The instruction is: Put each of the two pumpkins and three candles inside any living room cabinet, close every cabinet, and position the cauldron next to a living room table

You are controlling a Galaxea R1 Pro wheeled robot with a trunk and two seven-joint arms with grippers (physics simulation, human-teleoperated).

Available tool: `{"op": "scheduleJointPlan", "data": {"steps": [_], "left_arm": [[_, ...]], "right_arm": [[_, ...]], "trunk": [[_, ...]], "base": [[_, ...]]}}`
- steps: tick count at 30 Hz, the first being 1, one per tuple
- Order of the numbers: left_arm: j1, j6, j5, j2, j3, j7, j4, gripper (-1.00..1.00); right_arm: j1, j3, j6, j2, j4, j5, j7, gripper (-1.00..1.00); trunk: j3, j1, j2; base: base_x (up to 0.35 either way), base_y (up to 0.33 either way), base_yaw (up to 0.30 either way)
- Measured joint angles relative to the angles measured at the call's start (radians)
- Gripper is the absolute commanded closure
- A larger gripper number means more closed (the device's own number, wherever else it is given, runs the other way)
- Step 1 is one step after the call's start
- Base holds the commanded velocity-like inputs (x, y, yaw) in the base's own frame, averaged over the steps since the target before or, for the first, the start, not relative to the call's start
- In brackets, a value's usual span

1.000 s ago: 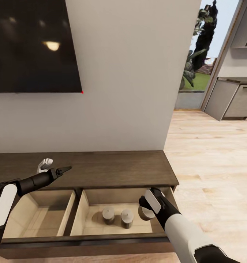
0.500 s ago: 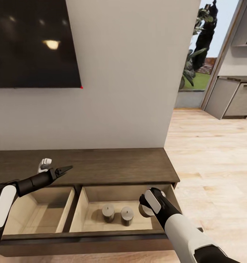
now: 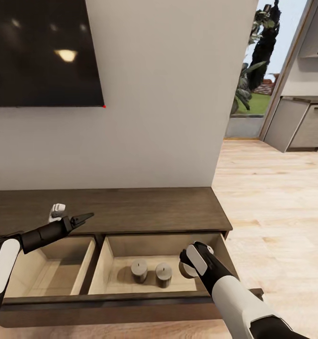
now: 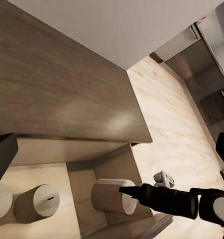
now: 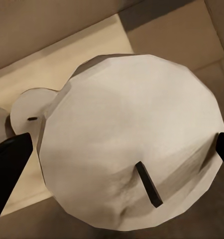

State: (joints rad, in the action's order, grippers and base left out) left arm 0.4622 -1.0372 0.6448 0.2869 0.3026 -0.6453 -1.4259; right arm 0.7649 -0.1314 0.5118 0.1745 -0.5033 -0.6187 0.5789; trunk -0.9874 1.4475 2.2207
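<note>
Wall (image 3: 168, 94): pale, fills the upper middle of the head view; a dark screen (image 3: 41, 52) hangs at upper left.
Floor (image 3: 272, 197): light wood, right side; grey kitchen units (image 3: 302, 127) at upper right.
Cabinet (image 3: 130, 209): long dark brown unit across the lower half, its drawer (image 3: 130, 301) pulled out, with two pale compartments.
Right compartment: two candles (image 3: 140, 270) (image 3: 163, 275) stand upright side by side near its middle.
Left compartment (image 3: 50, 273): pale bare floor.
Right gripper (image 3: 189, 269): lower right of centre, over the right compartment; fingers flank a third candle (image 5: 132, 149), held just right of the standing pair.
Left gripper (image 3: 83, 218): lower left, above the cabinet top's front edge; fingers wide apart, holding nothing.
</note>
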Motion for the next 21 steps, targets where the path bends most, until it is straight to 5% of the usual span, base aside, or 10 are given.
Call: {"op": "scheduleJointPlan", "data": {"steps": [17, 21], "left_arm": [[-0.006, 0.0, 0.0, 0.0, 0.002, -0.022, -0.004, -1.0], [-0.006, 0.0, 0.001, 0.0, 0.002, -0.022, -0.004, -1.0]], "right_arm": [[0.0, 0.012, -0.002, -0.001, -0.001, -0.008, -0.001, 1.0], [0.001, 0.011, -0.011, -0.004, -0.002, -0.004, -0.001, 1.0]], "trunk": [[-0.053, 0.065, 0.119], [-0.053, 0.065, 0.119]], "base": [[0.0, 0.0, 0.0], [0.0, 0.0, 0.0]]}}
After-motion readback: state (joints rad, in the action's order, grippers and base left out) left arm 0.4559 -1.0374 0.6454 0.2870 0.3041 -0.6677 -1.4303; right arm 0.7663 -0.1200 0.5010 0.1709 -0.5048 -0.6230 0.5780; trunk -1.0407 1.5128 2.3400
